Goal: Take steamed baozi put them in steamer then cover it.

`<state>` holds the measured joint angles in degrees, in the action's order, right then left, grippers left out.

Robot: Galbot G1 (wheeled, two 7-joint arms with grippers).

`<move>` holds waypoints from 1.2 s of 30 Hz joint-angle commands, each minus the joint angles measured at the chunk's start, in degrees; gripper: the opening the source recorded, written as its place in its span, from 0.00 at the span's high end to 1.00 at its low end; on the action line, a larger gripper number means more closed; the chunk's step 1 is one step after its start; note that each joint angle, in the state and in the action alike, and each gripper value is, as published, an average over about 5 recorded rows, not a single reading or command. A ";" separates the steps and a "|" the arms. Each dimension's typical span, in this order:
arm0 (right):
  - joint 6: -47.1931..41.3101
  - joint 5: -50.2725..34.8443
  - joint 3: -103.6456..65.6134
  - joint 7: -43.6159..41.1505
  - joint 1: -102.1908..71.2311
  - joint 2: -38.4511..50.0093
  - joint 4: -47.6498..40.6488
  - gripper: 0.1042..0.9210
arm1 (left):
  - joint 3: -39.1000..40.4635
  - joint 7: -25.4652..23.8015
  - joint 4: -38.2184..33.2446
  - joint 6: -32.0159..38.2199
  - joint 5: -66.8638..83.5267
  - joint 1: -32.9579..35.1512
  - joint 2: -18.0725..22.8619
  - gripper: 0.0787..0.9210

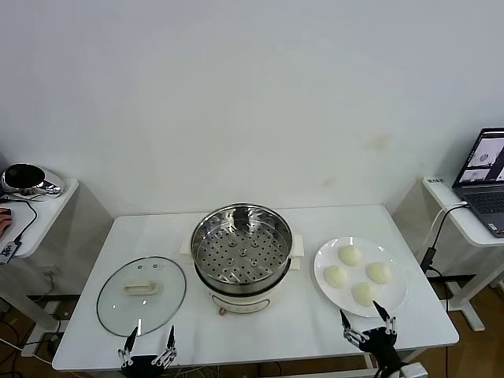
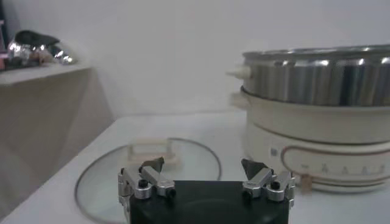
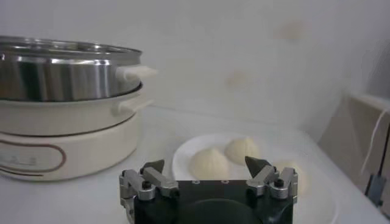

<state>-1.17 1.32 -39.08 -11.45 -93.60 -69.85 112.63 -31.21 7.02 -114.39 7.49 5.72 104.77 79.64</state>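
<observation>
Both end effectors wait at the near edge of the worktop (image 1: 260, 331), each spread wide with nothing between its fingers. Left end effector (image 1: 147, 345) sits just in front of the cover (image 1: 142, 294), which lies flat on the worktop to the left of the steamer (image 1: 242, 256). Right end effector (image 1: 367, 323) sits near the front rim of the plate (image 1: 398, 276), where the four steamed baozi (image 1: 349, 255) rest in a loose cluster.

Nothing of the task looks done yet: the steel basket is empty, all four buns are on the plate and the cover is off. The step in hand seems to be the first pick. That would call for the right arm to go forward over the nearest bun, come down around it with the fingers straddling the soft dough, close gently and carry it left into the basket; the cover is for last, probably by the left arm.

Only the head view shows the perforated bottom of the basket and the full count of buns. From the right wrist, the right end effector (image 3: 206, 167) faces the plate (image 3: 183, 159) with buns (image 3: 209, 163) at table height and the pot's side, but not its inside. From the left wrist, the left end effector (image 2: 202, 167) lines up with the cover (image 2: 146, 164) and its cream handle (image 2: 152, 151), seen low
</observation>
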 commanded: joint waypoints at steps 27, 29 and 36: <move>0.25 15.02 52.95 -50.19 78.06 41.85 -35.30 0.12 | -2.28 1.08 -1.01 -4.00 -10.59 -3.87 -3.66 0.12; 0.03 14.19 58.27 -51.23 81.97 40.80 -36.55 0.12 | -2.72 1.14 -1.34 -4.02 -10.59 -3.63 -3.74 0.12; 1.22 14.85 68.76 -51.44 89.18 34.36 -42.17 0.12 | -4.24 1.47 -1.36 -4.02 -10.32 -3.78 -3.86 0.12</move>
<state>-0.87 16.48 11.27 -56.65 -20.57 -33.61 78.97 -34.13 8.34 -115.65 3.71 -4.01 101.14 75.92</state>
